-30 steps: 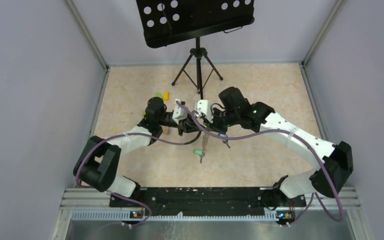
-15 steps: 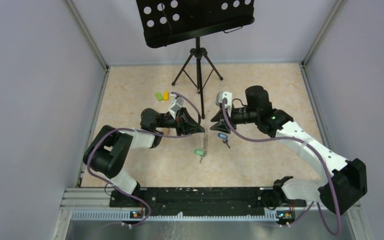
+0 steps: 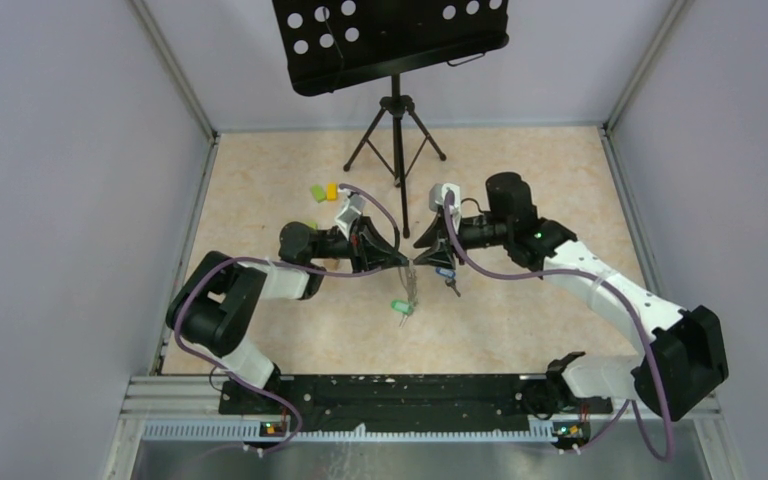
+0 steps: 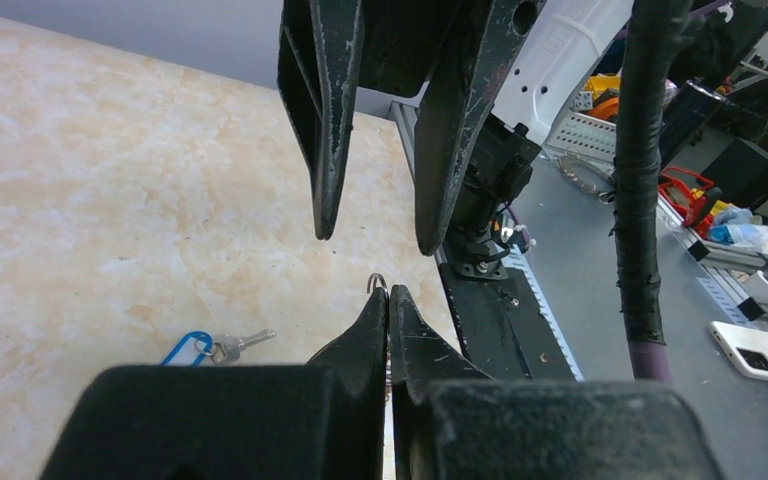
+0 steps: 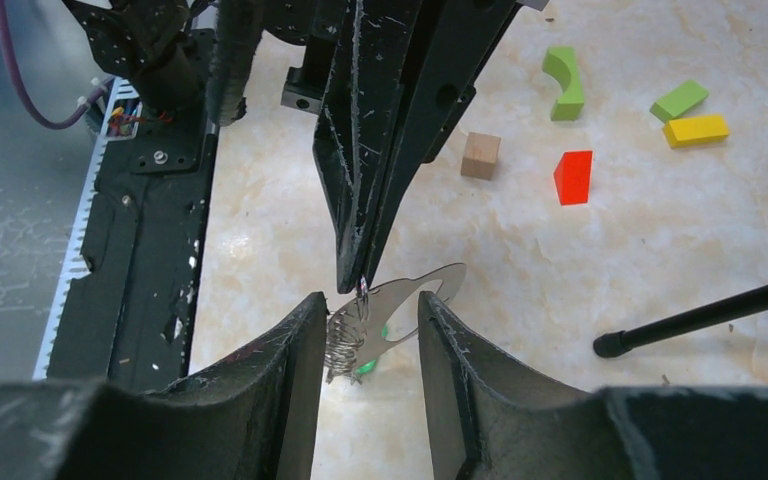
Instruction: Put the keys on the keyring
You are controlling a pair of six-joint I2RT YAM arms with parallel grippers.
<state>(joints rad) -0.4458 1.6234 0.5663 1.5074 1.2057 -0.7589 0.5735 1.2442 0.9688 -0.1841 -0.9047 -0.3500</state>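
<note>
Keyring hangs at centre of the top view, its coiled chain pinched at the upper end between the fully closed tips of the left gripper, with the green-tagged key at its lower end. Right gripper stands with jaws parted either side of the chain, gripping nothing. Blue-tagged key lies loose on the table, just lower right of the grippers.
</note>
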